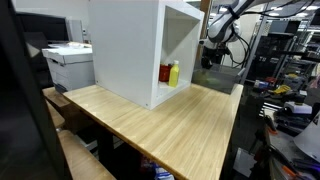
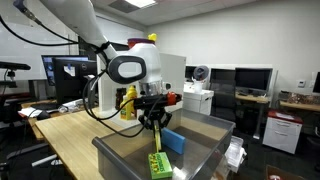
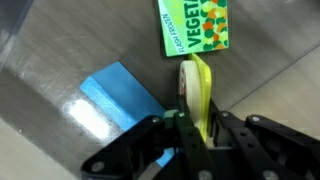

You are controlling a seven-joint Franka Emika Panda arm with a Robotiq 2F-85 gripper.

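My gripper (image 3: 202,132) is shut on a thin yellow object (image 3: 196,88) that stands on edge between the fingers. In an exterior view the gripper (image 2: 153,124) hangs over a grey bin (image 2: 205,150) at the table's end. In the bin lie a green box printed "VEGET…" (image 3: 195,25) and a blue block (image 3: 118,92). Both also show in an exterior view, the green box (image 2: 160,165) below the gripper and the blue block (image 2: 174,141) beside it. The held object hangs above the bin floor, between these two things.
A white open cabinet (image 1: 130,50) stands on the wooden table (image 1: 170,125) with a yellow bottle (image 1: 174,72) and a red item inside. A lidded box sits behind it. Desks, monitors and shelving ring the room.
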